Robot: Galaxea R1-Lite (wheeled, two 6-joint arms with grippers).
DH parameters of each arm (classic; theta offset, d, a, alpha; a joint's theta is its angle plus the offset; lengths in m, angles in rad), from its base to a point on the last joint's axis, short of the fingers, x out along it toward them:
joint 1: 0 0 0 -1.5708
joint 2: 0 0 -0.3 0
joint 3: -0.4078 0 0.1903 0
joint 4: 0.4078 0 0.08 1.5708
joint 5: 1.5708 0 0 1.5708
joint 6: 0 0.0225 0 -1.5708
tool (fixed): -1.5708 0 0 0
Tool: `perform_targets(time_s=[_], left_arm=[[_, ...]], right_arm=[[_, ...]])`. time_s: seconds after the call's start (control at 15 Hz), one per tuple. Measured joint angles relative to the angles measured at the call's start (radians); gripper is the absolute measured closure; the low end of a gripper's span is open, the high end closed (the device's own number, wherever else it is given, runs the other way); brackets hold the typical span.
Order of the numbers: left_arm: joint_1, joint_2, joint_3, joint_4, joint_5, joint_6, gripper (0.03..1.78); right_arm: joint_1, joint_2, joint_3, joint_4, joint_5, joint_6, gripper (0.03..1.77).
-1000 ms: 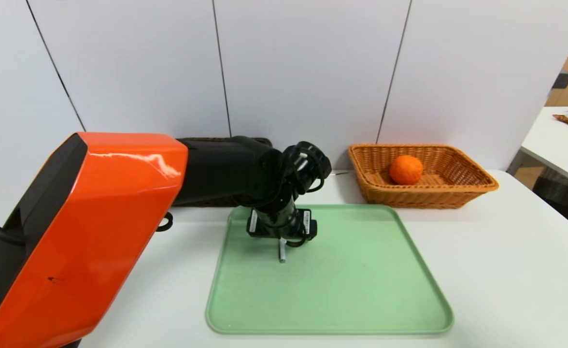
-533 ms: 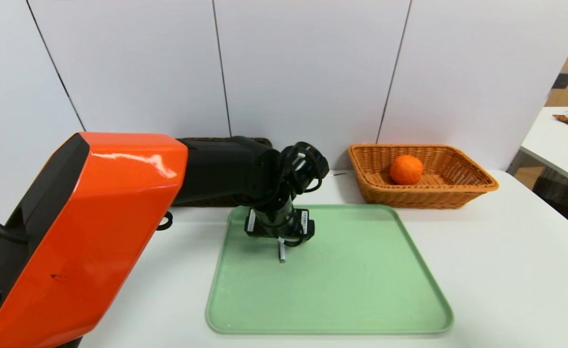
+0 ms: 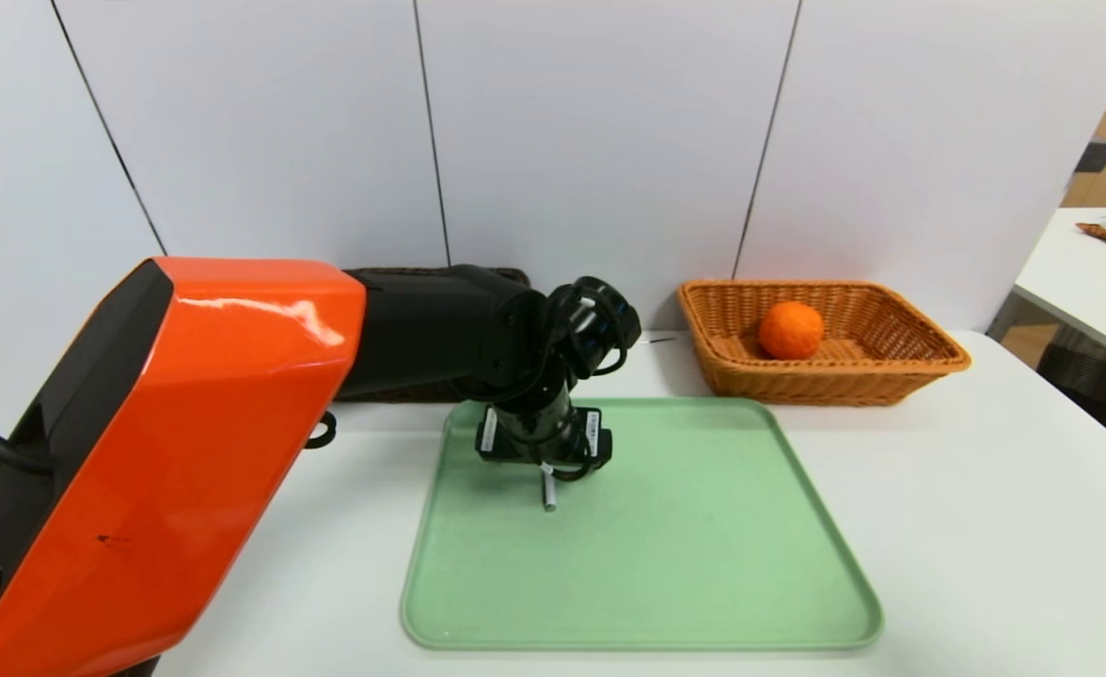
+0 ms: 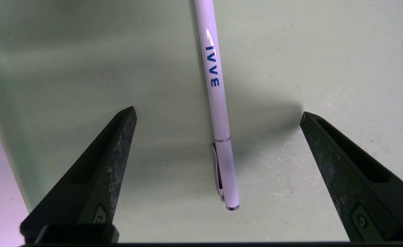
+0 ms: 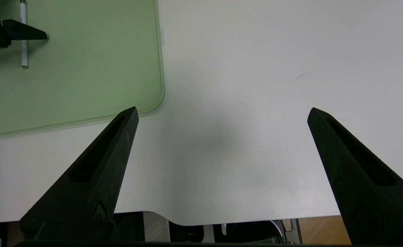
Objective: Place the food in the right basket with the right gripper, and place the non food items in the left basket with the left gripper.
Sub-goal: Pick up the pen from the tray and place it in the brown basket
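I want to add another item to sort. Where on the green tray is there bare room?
The tray is bare from the pen across to its right rim and near edge. Crowded only at its far-left part, where the open left gripper straddles the pen.

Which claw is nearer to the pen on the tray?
Left. The left claw is open right over the pen, one finger on each side. The right claw is open over bare table, beside the tray.

White wall panels (image 3: 591,141) split by dark seams back a white table (image 3: 986,527) — a second table (image 3: 1094,282) stands at right.
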Motion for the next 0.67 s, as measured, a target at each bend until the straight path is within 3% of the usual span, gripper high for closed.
perform_targets(time_s=[0.67], left_arm=[[0.000,0.003,0.000,-0.006,0.003,0.001,0.12]], right_arm=[[0.000,-0.007,0.000,-0.001,0.000,-0.001,0.10]])
